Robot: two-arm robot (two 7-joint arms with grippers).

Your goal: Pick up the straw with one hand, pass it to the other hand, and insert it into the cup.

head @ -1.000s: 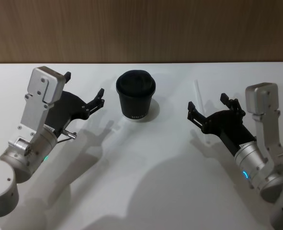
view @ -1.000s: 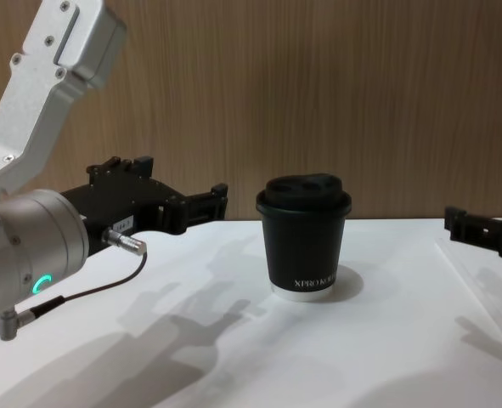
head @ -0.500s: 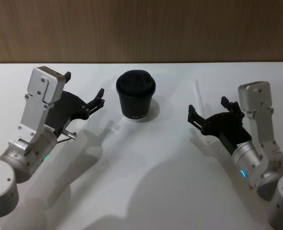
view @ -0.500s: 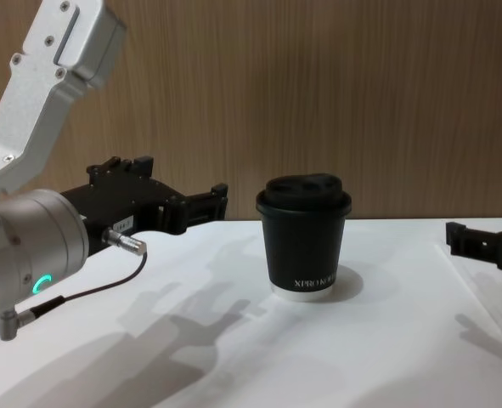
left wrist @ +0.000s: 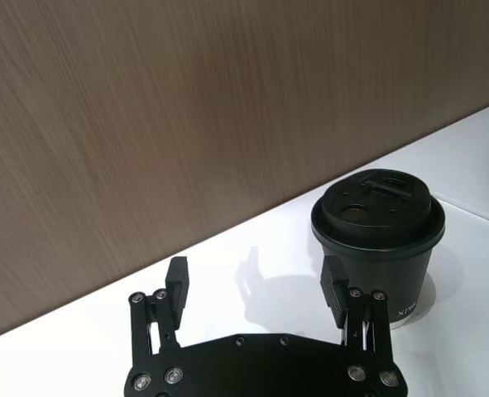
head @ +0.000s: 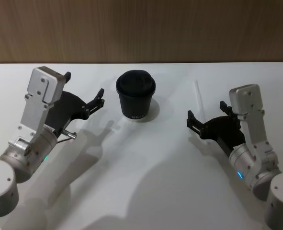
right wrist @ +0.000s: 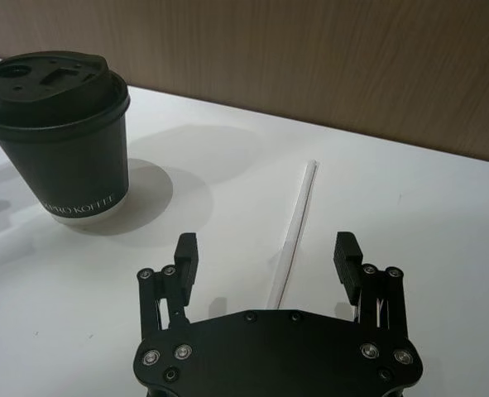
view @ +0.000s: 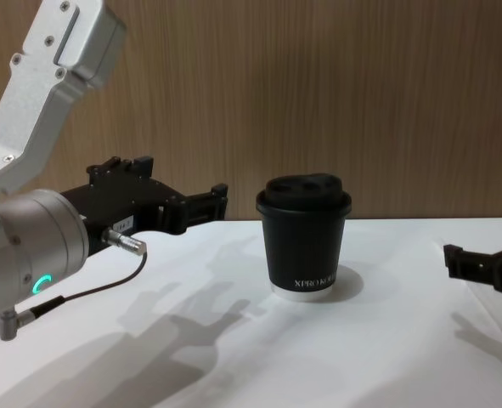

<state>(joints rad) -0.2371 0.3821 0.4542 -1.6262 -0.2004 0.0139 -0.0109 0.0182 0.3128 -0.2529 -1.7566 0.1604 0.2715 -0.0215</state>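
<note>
Straw (head: 197, 96) lay flat on the white table (head: 146, 167) when you reached this moment, right of the cup (head: 135, 98) and well apart from it, running lengthwise from near to far. You had the right gripper (head: 206, 111) low over the table at the straw's near end, jaws spread wide and holding nothing. In the right wrist view the straw (right wrist: 296, 223) ran towards the gap between the two fingers of that gripper (right wrist: 266, 246), its near end passing out of sight behind the black body. I could not tell whether a finger touched it.

The cup (view: 306, 246) stood upright at the far middle of the table, domed lid on and white lettering facing the robot.

You had the left gripper (head: 84, 84) parked just left of the cup, pointing towards it. Its jaws were spread too and empty, and one fingertip sat close beside the cup wall (left wrist: 378, 240) in the left wrist view without touching. The green ring glowed on its silver wrist (view: 36, 285), a thin black cable (view: 89, 293) looping below.
</note>
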